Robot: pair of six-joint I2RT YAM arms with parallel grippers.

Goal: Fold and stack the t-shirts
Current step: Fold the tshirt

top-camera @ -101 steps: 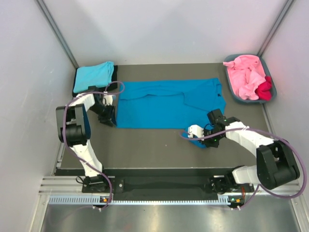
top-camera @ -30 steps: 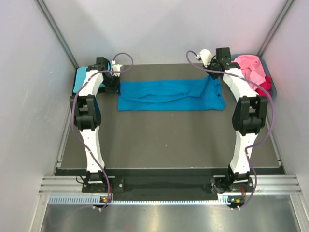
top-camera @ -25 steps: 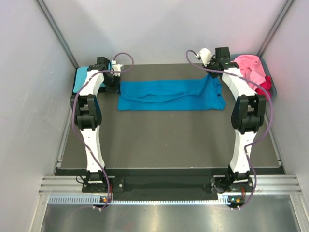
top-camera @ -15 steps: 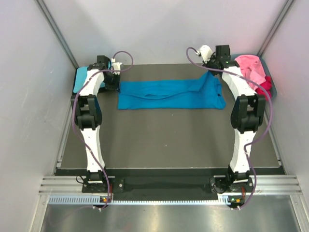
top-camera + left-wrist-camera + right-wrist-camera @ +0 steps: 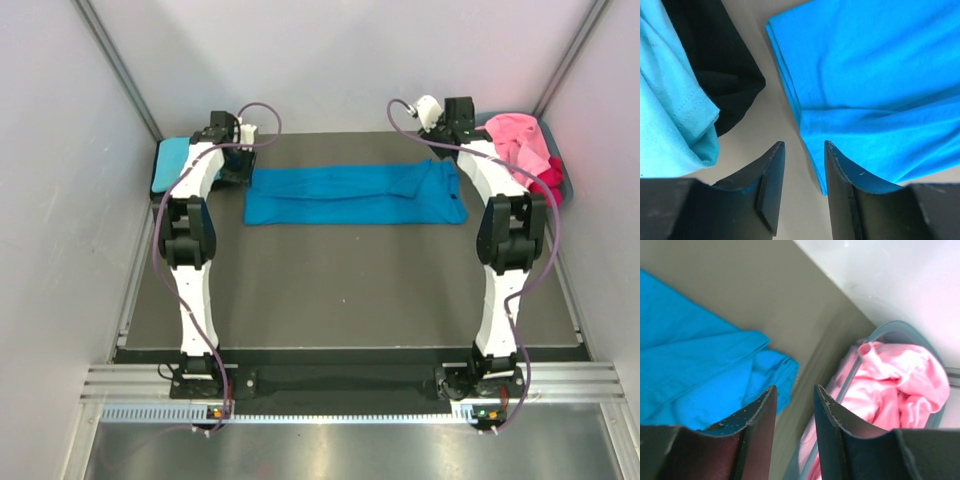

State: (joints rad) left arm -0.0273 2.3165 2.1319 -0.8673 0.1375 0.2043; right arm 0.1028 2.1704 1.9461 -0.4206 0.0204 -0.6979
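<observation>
Released since a second ago, the blue shirt (image 5: 350, 196) lies flat; left gripper (image 5: 801, 150) and right gripper (image 5: 791, 392) stand spread, empty, at its 2 ends, near the turquoise shirt (image 5: 665, 100) and the tub (image 5: 895, 329).

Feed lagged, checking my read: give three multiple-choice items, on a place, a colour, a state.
1. Where on the table is the blue t-shirt?
A. Near edge, bunched.
B. Far part, a long strip.
C. Middle, balled.
2. Colours of shirts in the tub?
A. Pink, crimson.
B. Green, yellow.
C. Black.
3. The left gripper and right gripper are:
A. Both shut on cloth.
B. Both open, empty.
C. Left only open.
B: a strip lies along the far side. A: pink t-shirts and a crimson t-shirt fill it. B: wrist views show jaws apart, nothing between.
</observation>
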